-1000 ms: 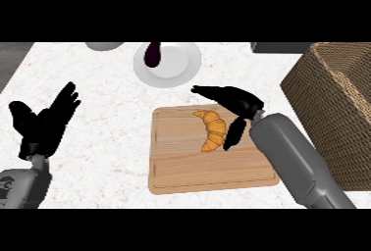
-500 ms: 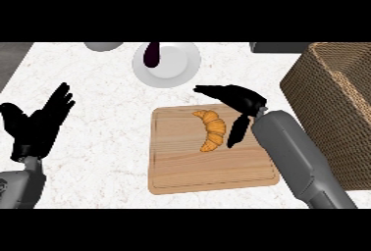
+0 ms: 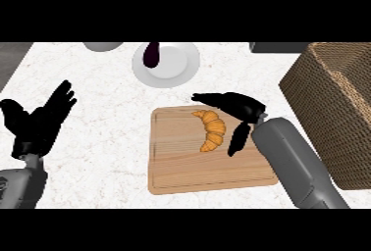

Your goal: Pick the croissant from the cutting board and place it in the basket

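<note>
Right now the croissant (image 3: 211, 129) lies lengthwise in the middle of the board's (image 3: 181, 166) far half, just left of the open right hand (image 3: 235, 105), whose fingers arch beside it, ungrasped.

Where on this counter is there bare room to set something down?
Bare counter lies between the left hand and the cutting board. The board's near half is bare too. It is crowded around the croissant, where the right hand hovers beside the basket.

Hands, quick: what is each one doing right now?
Left hand: open, fingers up, resting at the left edge, holding nothing.
Right hand: open, spread around the croissant on the cutting board, not closed on it.
</note>
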{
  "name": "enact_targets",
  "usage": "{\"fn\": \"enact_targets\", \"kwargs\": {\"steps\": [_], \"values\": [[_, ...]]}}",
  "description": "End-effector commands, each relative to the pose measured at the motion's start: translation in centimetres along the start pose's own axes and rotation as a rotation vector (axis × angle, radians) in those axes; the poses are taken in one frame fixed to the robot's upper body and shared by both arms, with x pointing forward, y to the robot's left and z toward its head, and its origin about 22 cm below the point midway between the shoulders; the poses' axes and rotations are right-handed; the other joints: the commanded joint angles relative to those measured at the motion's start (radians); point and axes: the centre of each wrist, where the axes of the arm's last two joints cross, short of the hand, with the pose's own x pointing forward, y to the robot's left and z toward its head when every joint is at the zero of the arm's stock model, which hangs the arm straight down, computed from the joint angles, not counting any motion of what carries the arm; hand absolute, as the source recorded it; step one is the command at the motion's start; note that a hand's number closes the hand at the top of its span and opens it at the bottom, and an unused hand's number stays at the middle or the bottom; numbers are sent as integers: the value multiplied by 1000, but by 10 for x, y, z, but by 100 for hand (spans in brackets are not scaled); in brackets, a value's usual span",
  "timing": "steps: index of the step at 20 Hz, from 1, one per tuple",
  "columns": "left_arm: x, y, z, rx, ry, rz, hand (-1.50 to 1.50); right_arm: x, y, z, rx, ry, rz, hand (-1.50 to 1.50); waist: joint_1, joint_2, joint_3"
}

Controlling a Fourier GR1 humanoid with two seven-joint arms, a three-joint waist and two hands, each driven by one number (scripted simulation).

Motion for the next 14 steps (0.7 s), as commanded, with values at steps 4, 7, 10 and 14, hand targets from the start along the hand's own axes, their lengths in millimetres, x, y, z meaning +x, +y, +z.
{"fn": "enact_targets", "kwargs": {"steps": [4, 7, 10, 14], "values": [[-6, 2, 2, -2, 5, 6, 0, -4, 39, -5, -21, 56, 60, -150, 0, 0, 0], [-11, 5, -11, 12, 7, -21, 0, -9, 25, -7, -4, 63, 100, -150, -1, 2, 0], [-8, 2, -6, -5, 8, 3, 0, -11, 40, -9, -9, 59, 88, -150, 1, 1, 0], [-7, -16, -8, 18, 5, 7, 0, 8, 42, -26, 69, 33, 205, 150, 0, 1, 0]]}}
